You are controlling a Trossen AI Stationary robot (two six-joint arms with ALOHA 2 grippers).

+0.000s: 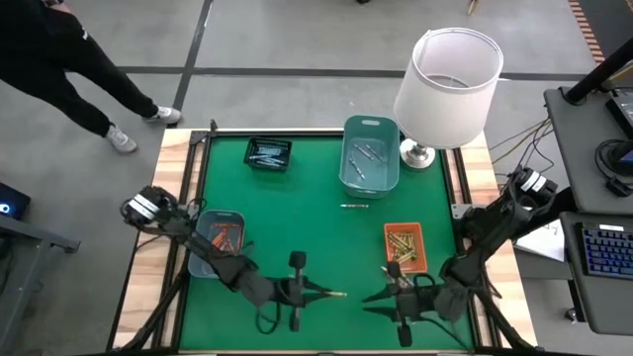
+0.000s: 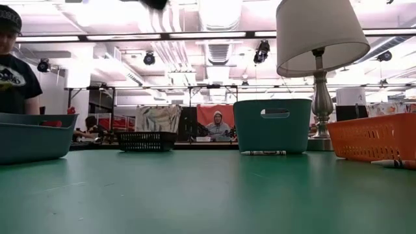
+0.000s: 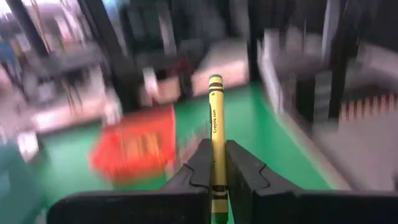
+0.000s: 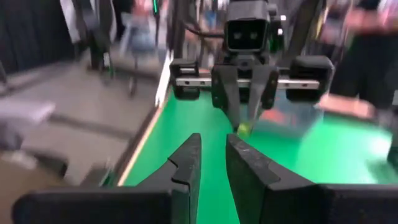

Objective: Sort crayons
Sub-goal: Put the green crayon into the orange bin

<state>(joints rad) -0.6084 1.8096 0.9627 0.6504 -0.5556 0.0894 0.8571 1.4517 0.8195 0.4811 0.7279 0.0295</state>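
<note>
Across green table, trays, lamp.

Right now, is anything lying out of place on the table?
Yes. One crayon lies loose on the green mat, in front of the teal bin, outside every tray. The left tool holds a yellow crayon; nothing looks spilled or broken.
</note>
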